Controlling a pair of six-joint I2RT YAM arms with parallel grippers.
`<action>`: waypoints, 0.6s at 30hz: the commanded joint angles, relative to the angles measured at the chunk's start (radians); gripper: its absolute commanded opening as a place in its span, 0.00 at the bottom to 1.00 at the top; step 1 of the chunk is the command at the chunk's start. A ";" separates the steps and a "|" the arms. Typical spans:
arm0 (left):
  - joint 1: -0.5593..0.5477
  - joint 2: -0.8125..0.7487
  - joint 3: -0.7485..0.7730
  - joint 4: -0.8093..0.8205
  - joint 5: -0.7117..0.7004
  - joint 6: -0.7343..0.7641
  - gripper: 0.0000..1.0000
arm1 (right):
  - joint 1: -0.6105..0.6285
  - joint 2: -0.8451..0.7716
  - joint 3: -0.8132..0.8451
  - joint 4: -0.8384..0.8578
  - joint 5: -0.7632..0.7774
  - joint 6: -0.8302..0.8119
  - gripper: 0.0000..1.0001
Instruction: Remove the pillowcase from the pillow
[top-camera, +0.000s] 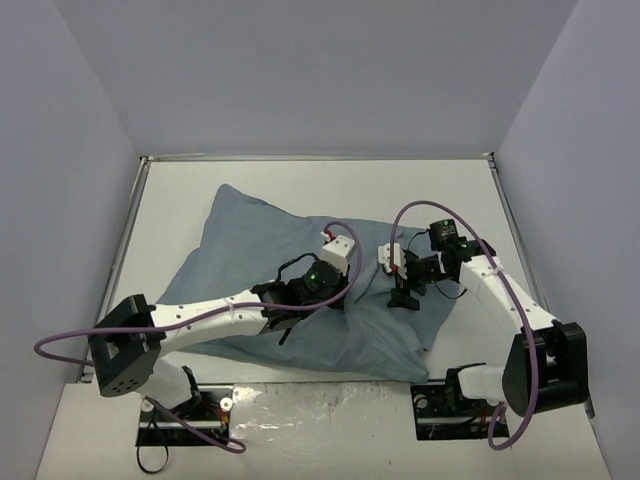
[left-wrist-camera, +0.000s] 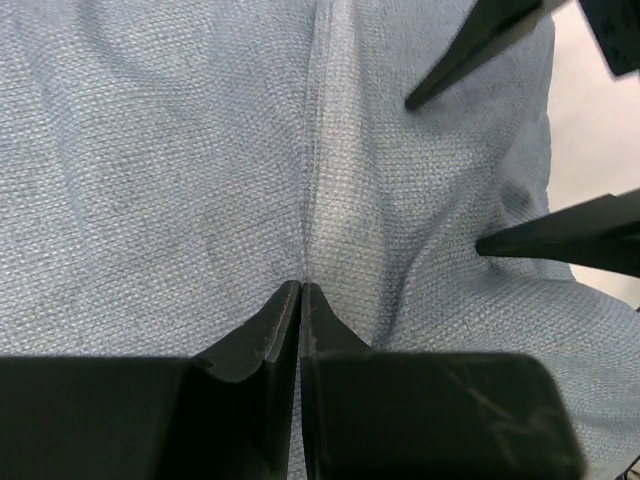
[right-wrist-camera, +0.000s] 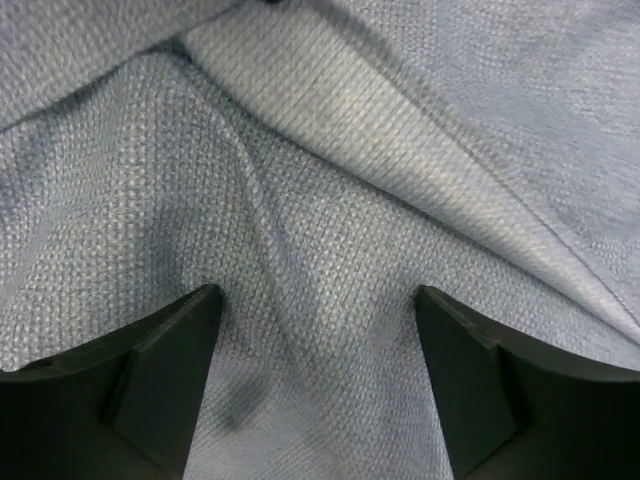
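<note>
left jaws pinched shut on pillowcase (top-camera: 240, 250), right jaws wide open above it

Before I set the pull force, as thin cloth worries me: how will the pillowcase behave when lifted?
Probably floppy: the pillowcase ridges up where the shut left gripper pinches it. Its coarse weave, seen under the open right gripper, suggests it won't slip. Stuffed plump, it may drag rather than lift freely.

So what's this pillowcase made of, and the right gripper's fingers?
The pillowcase looks like woven cloth, matte blue-grey: a coarse weave grain shows and it creases softly. The right gripper's fingers look like hard black plastic, matte; coated metal isn't ruled out.
</note>
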 joint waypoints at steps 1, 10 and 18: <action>0.031 -0.070 -0.029 0.080 0.018 -0.029 0.02 | 0.022 0.047 0.004 0.007 0.014 -0.030 0.72; 0.068 -0.150 -0.123 0.123 0.043 -0.046 0.02 | 0.035 -0.031 -0.025 -0.039 0.161 -0.054 0.00; 0.088 -0.147 -0.138 0.114 0.034 -0.043 0.02 | 0.022 -0.261 -0.051 -0.197 0.417 -0.090 0.00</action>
